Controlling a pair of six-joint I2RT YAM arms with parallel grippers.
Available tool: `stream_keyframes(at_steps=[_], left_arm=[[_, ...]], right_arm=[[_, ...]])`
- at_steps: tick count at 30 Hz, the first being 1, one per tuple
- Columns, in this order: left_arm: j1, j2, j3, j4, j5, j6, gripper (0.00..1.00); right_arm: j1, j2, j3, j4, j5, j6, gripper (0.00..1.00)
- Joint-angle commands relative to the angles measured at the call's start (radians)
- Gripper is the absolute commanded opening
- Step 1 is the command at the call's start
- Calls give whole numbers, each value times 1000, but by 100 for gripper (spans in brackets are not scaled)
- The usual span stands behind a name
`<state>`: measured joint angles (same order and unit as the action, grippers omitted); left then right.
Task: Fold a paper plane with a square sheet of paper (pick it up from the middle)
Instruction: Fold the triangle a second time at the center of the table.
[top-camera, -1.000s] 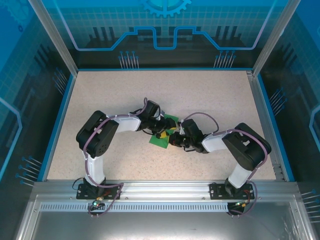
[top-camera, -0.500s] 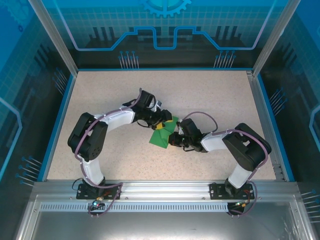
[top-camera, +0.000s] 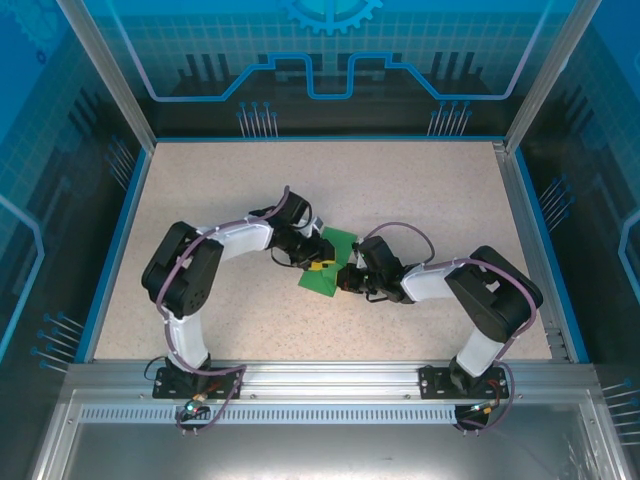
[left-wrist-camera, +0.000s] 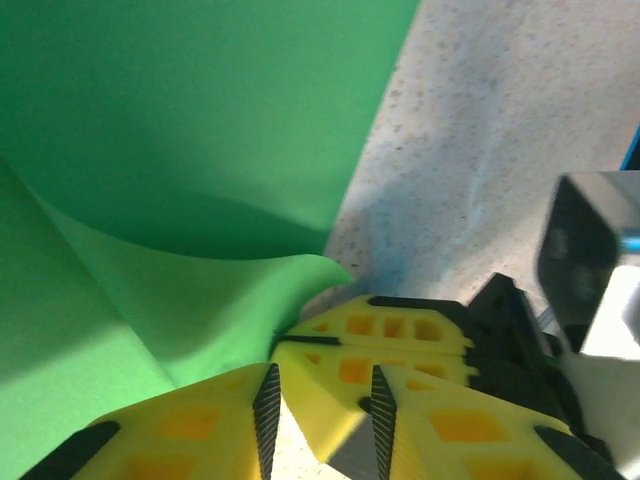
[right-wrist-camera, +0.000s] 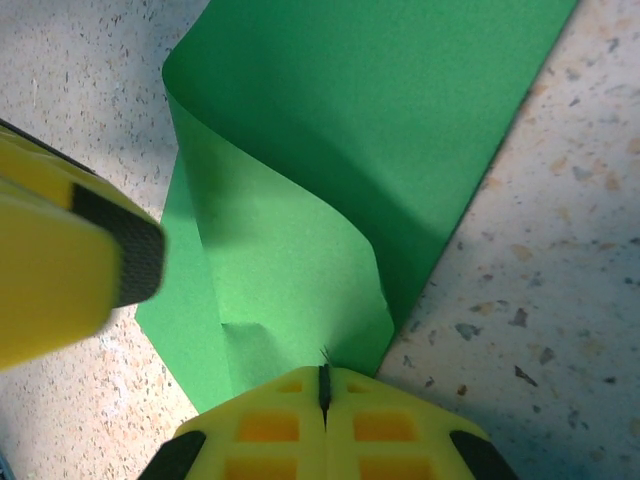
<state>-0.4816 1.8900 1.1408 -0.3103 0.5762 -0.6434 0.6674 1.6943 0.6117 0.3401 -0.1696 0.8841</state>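
**Two Arms Meet at a Green Sheet**

Mid-table, the square sheet of paper lies flat with one corner curled upward on its right side. The right gripper is clamped on that corner. The left gripper, just beside it, stands narrowly parted, holding nothing.

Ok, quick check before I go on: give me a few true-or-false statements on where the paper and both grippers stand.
1. The right gripper is shut on an edge of the square sheet of paper. True.
2. The sheet lies fully flat on the table. False: one flap curls up over the rest.
3. The left gripper is close beside the right one at the sheet. True.
4. The sheet is already a narrow pointed plane. False: it is a broad sheet with one lifted flap.
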Motion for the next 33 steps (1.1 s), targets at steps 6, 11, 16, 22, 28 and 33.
stream_keyframes(at_steps=[6, 11, 16, 22, 28, 33], left_arm=[[-8, 60, 28, -63, -62, 88, 28], [-5, 83, 35, -58, -82, 89, 27], [-5, 105, 49, -93, -137, 105, 25], [-6, 118, 42, -107, -169, 122, 23], [-6, 119, 30, -101, -177, 130, 23], [-8, 119, 23, -94, -174, 129, 22]], right_arm=[[23, 44, -25, -165, 57, -28, 0], [23, 32, -21, -174, 56, -32, 0], [23, 15, -26, -178, 55, -34, 0], [16, -61, -17, -170, 34, -44, 0], [-47, -175, 2, -196, 1, -68, 0], [-75, -177, 69, -228, -26, -104, 0]])
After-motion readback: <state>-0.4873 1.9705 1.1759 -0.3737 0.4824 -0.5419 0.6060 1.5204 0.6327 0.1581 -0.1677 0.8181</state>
